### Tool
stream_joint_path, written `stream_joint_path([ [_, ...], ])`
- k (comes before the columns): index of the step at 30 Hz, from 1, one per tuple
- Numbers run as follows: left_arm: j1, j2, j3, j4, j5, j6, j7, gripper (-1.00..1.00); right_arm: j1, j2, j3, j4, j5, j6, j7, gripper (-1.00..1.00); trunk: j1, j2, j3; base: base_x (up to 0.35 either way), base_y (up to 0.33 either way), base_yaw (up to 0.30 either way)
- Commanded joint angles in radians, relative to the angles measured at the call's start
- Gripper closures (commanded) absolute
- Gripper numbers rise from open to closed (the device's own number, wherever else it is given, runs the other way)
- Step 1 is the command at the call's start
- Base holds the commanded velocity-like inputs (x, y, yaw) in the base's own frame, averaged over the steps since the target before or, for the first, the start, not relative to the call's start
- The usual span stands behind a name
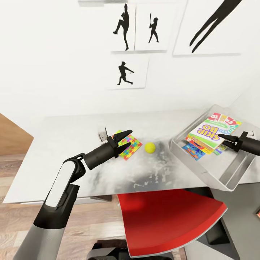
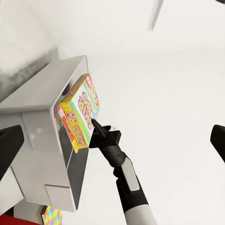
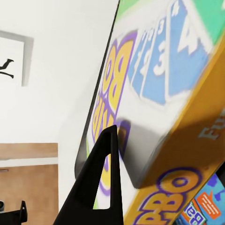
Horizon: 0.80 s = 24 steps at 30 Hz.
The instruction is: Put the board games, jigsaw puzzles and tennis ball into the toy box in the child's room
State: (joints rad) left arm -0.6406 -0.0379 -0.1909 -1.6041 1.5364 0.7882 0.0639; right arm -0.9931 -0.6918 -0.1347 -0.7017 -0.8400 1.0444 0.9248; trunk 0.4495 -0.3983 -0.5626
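Note:
My left gripper [image 1: 125,139] is open, its fingers spread just above a multicoloured jigsaw puzzle [image 1: 128,148] lying flat on the pale table [image 1: 65,155]. The yellow-green tennis ball [image 1: 150,147] rests a little to the right of that puzzle. At the right stands the grey toy box [image 1: 231,173], which holds stacked board games. On top of the stack is the green-yellow Skip-Bo box [image 1: 211,130], tilted. My right gripper [image 1: 222,139] is shut on its near edge, and one finger [image 3: 105,187] lies against its printed face [image 3: 154,70]. From the left wrist the toy box [image 2: 42,140] and the Skip-Bo box [image 2: 82,110] show too.
A red chair seat [image 1: 169,220] sits under the table's front edge between my arms. A small white object [image 1: 103,134] stands on the table beside the left gripper. Black baseball silhouette posters [image 1: 126,72] hang on the white wall. Wood floor [image 1: 14,166] lies to the left.

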Motion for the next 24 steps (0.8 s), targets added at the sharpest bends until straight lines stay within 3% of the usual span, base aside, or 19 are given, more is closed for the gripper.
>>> stream_joint_path([
  [1, -0.001, 0.000, 0.001, 0.000, 0.008, 0.003, 0.007, -1.00, -0.001, 0.000, -0.002, 0.001, 0.006, 0.003, 0.007, 1.00, 0.001, -0.002, -0.002, 0.000, 0.000, 0.000],
  [24, -0.001, 0.000, 0.001, 0.000, 0.008, 0.003, 0.005, -1.00, -0.002, 0.000, -0.003, 0.001, 0.004, 0.003, 0.007, 1.00, 0.001, -0.002, -0.026, 0.000, 0.000, 0.000],
])
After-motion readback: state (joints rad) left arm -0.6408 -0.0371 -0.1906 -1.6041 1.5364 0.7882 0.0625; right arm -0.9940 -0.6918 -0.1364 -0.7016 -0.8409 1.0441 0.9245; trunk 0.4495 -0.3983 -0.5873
